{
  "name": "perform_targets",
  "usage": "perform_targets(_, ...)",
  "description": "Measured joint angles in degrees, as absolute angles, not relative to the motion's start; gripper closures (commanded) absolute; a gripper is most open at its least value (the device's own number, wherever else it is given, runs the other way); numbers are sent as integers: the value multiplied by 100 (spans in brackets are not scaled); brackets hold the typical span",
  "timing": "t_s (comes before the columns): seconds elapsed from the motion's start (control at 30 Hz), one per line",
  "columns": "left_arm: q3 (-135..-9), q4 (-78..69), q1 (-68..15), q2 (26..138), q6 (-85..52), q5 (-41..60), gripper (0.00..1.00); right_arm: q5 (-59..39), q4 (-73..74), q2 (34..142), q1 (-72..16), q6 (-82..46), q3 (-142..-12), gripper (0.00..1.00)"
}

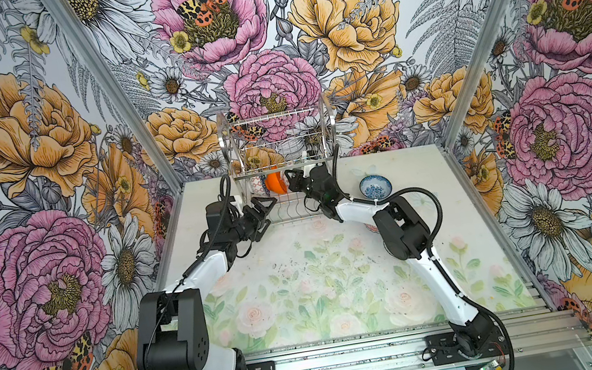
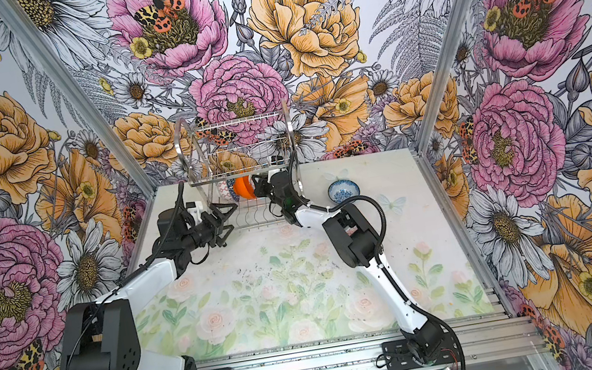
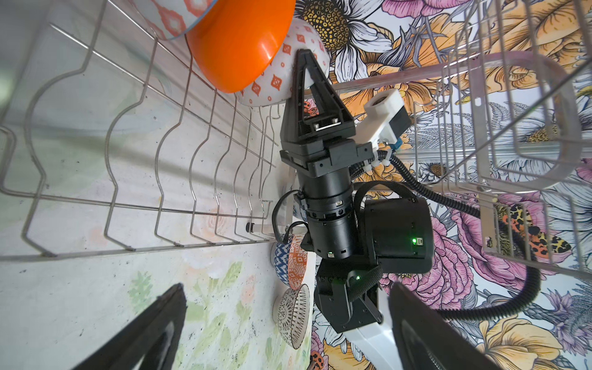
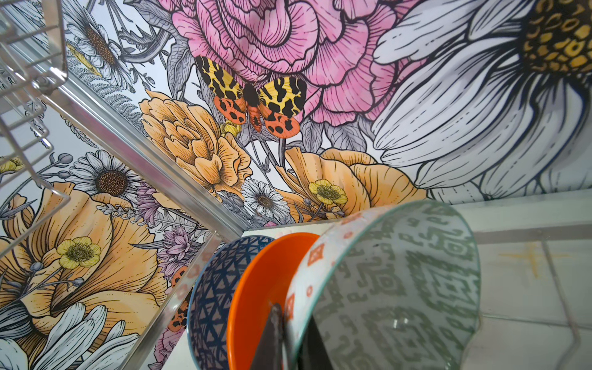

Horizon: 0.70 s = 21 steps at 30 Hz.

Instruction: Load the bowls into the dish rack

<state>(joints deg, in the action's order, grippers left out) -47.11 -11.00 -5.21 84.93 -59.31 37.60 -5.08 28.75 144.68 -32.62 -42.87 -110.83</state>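
The dish rack (image 1: 273, 123) (image 2: 237, 125) stands at the table's far edge. On its lower shelf (image 3: 160, 160) a patterned bowl (image 4: 211, 304) (image 1: 257, 187) and a plain orange bowl (image 4: 262, 288) (image 1: 273, 183) (image 3: 237, 45) stand on edge. Against the orange one leans a bowl with a grey-green geometric inside (image 4: 400, 288) and orange diamonds outside (image 3: 272, 86). My right gripper (image 4: 288, 339) (image 1: 291, 178) is shut on its rim. My left gripper (image 3: 288, 336) (image 1: 269, 216) hangs open and empty by the rack's front left corner.
A blue-white floral bowl (image 1: 375, 186) (image 2: 343, 190) sits on the table right of the rack. In the left wrist view a navy zigzag bowl (image 3: 282, 259), orange-red patterned inside (image 3: 296, 262), and a black-lattice white bowl (image 3: 293, 317) lie beyond the right arm.
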Motion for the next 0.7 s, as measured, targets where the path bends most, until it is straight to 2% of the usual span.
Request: perform_targets(0.7, -4711, -1293, -615, 8565, -6012, 3828, 1, -888, 2405, 14293, -3190, -3712, -11026, 87)
